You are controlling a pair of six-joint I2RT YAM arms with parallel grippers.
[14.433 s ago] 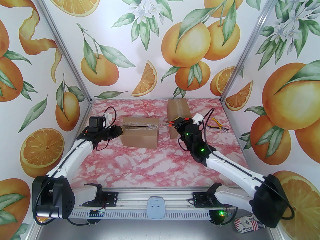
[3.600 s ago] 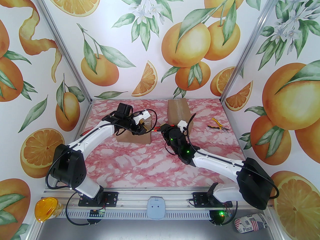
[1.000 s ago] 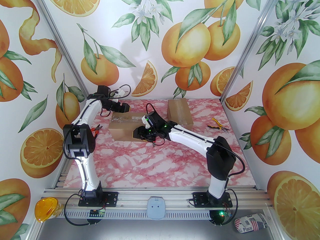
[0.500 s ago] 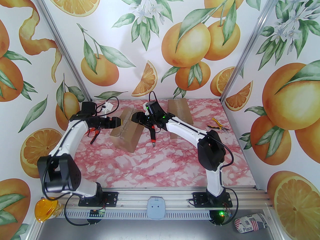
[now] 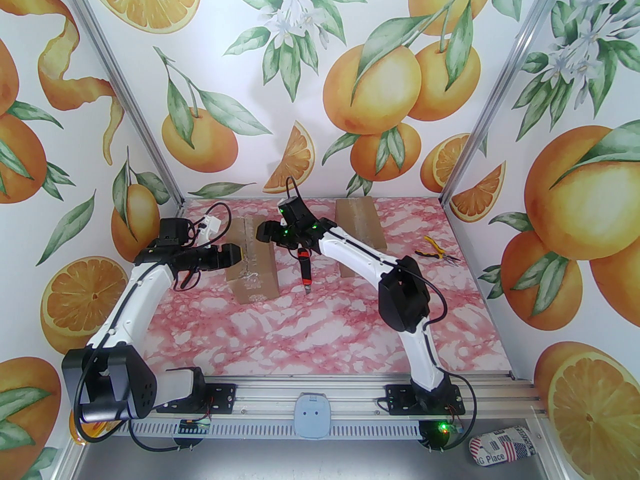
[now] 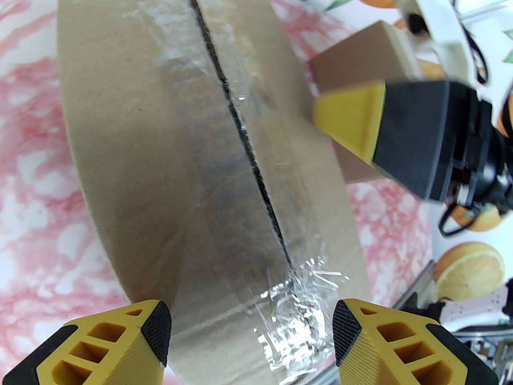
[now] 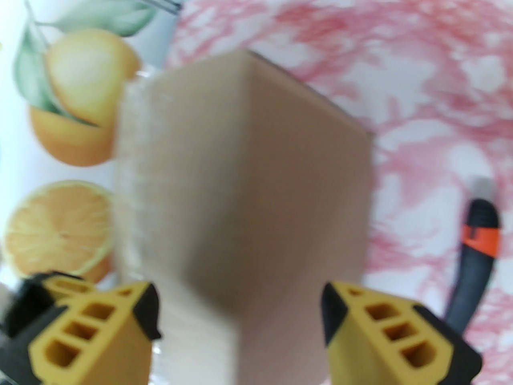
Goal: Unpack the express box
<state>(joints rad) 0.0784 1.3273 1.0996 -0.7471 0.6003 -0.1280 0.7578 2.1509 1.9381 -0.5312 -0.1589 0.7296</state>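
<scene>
Tape [image 6: 176, 50] along the top seam of the express box [image 5: 252, 263] is slit for most of its length, a dark gap showing between the two flaps. So you're at the flap-opening step, I'd say, with nothing out of the box yet. The box sits on the table [image 5: 310, 328] toward the back left, between your two arms, its long side running away from the arm bases. Your left gripper [image 6: 248, 331] is beside the box's left side, jaws spread wide and holding nothing. In its wrist view the end of the seam, under a crumpled wad of tape, falls between its tips. Your right gripper [image 7: 240, 313] is open too and empty, straddling a corner at the far end. One of its fingers [image 6: 348, 122] sits right at the edge of the right-hand flap, and whether it's touching I can't tell. The cutter [image 5: 305, 270] lies on the table just right of the box, in neither gripper. Next move, as I read it: hook a fingertip into that gap and peel one flap outward while the other gripper pins the box. Watch that bunched tape, since it looks likely to drag the box along.
</scene>
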